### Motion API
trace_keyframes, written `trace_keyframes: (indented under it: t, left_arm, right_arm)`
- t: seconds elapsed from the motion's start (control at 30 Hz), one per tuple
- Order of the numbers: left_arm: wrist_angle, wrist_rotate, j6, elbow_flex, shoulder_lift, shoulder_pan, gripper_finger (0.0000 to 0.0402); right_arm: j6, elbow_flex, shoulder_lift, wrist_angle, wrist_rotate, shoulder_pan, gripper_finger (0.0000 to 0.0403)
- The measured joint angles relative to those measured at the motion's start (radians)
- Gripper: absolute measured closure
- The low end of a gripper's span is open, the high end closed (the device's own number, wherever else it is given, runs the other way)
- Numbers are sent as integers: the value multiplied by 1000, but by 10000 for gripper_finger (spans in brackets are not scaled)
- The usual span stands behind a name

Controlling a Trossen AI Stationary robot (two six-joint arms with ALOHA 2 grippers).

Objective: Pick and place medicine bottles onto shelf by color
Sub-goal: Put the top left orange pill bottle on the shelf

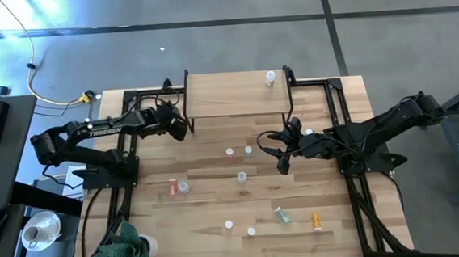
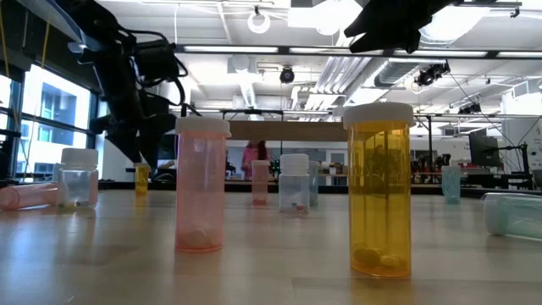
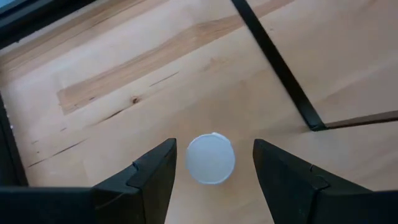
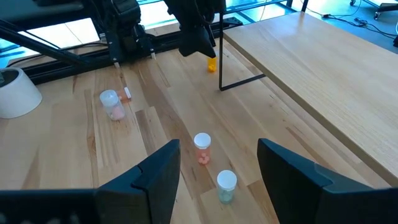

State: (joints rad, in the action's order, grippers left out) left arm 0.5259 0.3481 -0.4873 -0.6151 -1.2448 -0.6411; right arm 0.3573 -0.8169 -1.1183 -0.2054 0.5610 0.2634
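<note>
Bottles are mostly loose on the desk (image 1: 340,210), centre out to 5 o'clock; only one clear bottle (image 1: 270,77) stands on the shelf (image 1: 235,96), at its 1 o'clock corner, so sorting has barely begun. Your left gripper (image 3: 211,171) hangs at the shelf's 9 o'clock end, jaws apart, straddling a white cap (image 3: 211,158) from above, which reads as lined up to pinch. Your right gripper (image 4: 217,168) sits at desk centre, jaws apart and empty, facing a pink bottle (image 4: 202,148) and a green one (image 4: 226,185), probably next candidates.
</note>
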Motion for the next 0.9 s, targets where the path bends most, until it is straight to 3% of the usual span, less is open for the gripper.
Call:
trace_keyframes:
  t: [0.37, 0.73, 0.9]
  left_arm:
    - [-8, 49, -7, 0, -42, 0, 203]
    - [-6, 16, 0, 0, -42, 0, 287]
    - [-3, 15, 10, 0, -42, 0, 296]
  right_arm:
    - [0, 0, 0, 0, 0, 0, 198]
    - [0, 0, 0, 0, 0, 0, 198]
    - [0, 0, 0, 0, 0, 0, 198]
